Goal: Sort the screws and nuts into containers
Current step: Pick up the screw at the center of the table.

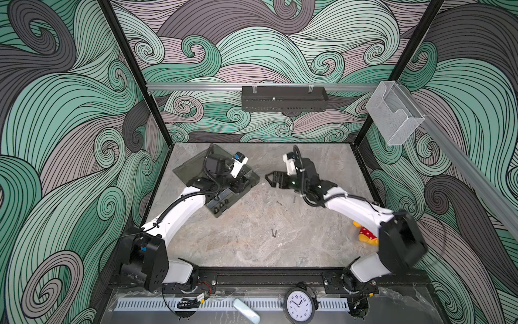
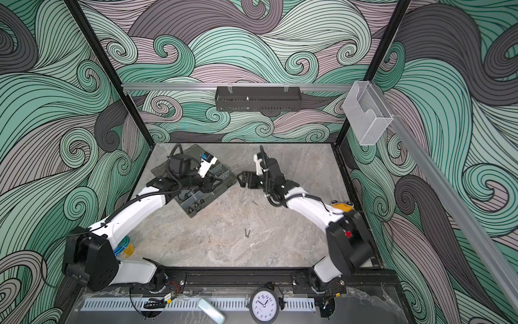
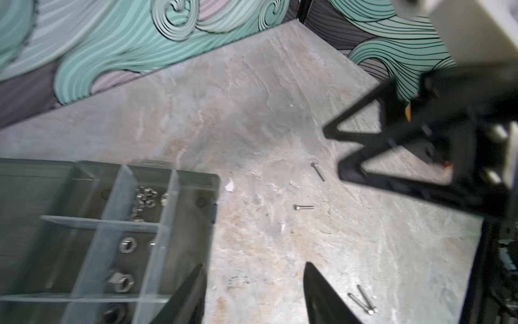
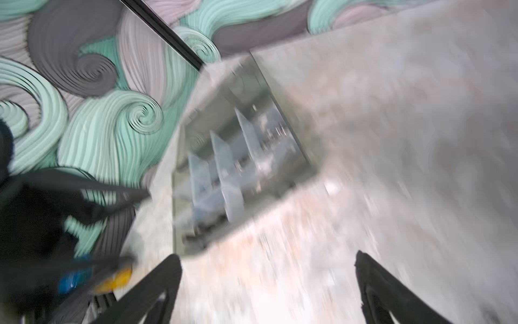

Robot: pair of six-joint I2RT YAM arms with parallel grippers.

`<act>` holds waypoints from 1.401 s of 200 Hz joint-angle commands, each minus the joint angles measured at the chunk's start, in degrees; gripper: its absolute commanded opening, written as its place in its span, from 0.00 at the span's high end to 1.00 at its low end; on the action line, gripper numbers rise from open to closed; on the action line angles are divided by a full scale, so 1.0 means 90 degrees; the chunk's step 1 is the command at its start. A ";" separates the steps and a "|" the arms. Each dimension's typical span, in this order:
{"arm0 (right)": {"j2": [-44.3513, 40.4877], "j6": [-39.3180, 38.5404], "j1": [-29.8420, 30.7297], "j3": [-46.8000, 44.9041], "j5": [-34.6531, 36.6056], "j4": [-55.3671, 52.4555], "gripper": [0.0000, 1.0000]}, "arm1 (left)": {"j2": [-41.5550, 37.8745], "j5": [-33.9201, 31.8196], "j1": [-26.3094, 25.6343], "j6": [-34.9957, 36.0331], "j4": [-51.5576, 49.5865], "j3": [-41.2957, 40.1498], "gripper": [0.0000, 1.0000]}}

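The organiser box (image 3: pixel 193 175) sits lid-open on the counter (image 3: pixel 252 126). One compartment (image 3: pixel 152 177) holds a heap of small silver nuts (image 3: pixel 145 196), the next has bigger hex nuts (image 3: pixel 127 244). Four silver screws (image 3: pixel 304 207) lie loose outside the box. Left pincer (image 3: pixel 253 266) gapes empty over the box's edge; right pincer (image 4: pixel 267 255), just beside it, spread wide, empty.

The left arm (image 2: pixel 140 209) hung over the organiser box (image 2: pixel 196 209); the right pincer (image 2: pixel 240 181), apparently open, hovered beside it. Four loose screws (image 2: pixel 246 233) lay on the marbled table (image 2: pixel 224 252).
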 commanded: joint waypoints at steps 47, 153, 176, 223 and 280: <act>-0.4467 -0.0076 -0.0036 -0.2445 0.0824 -0.2567 0.00 | 0.2347 -0.0988 -0.1286 -0.2214 -0.2268 0.2034 0.63; -0.5570 0.0062 -0.0055 -0.3012 0.0045 -0.3410 0.00 | 0.3952 -0.3184 -0.2540 -0.7958 -0.3648 0.3725 0.63; -0.5695 0.0077 -0.0055 -0.3013 0.0047 -0.3488 0.01 | 0.4369 -0.3009 -0.2549 -0.8564 -0.3836 0.4059 0.63; -0.5874 -0.0030 -0.0067 -0.3076 -0.0070 -0.3549 0.00 | 0.5231 -0.2976 -0.2627 -0.8753 -0.4206 0.5197 0.64; -0.5678 -0.0191 -0.0085 -0.3015 -0.0022 -0.3548 0.00 | 0.5772 -0.2896 -0.2712 -0.9120 -0.4542 0.5689 0.66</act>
